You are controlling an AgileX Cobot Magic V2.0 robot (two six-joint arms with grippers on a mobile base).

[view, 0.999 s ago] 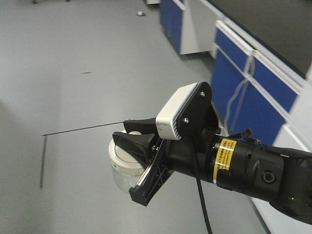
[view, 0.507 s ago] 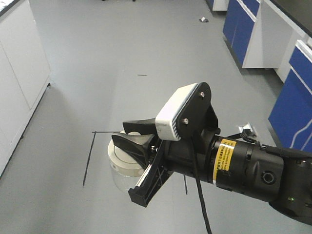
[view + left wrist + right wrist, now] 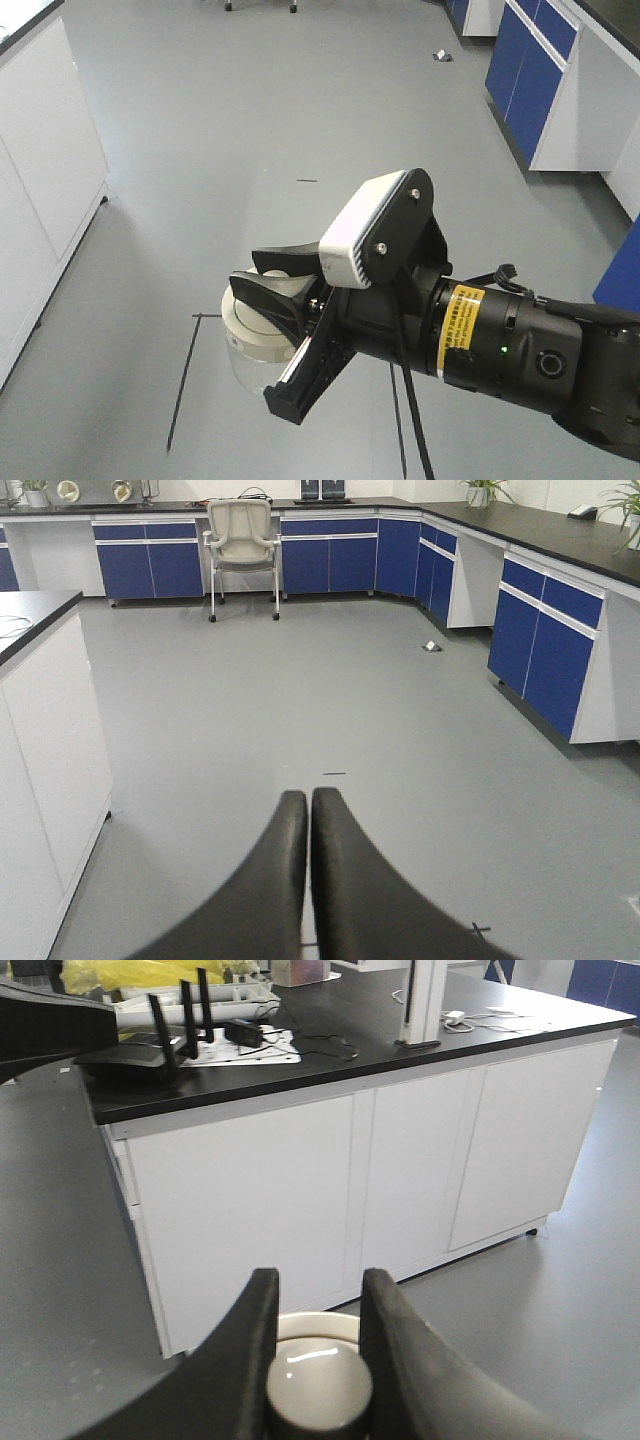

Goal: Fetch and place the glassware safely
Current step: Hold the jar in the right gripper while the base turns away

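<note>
The glassware, a squat clear jar with a cream-white lid, hangs in the air above the grey floor in the front view. My right gripper is shut on the lid's central knob, one black finger on each side. In the right wrist view the lid's rim shows just beyond the knob, between the right gripper fingers. My left gripper is shut with its two black fingers pressed together and nothing between them, pointing out over the floor.
A white cabinet island stands at the left and blue-fronted benches run along the right. A chair sits at the far wall. A black-topped white counter carrying a router faces the right wrist. Black tape lines mark the floor.
The surroundings have slid rightward in the front view: blue cabinets moved toward the right edge and the white island appeared at left. The right gripper holds the jar the same way.
</note>
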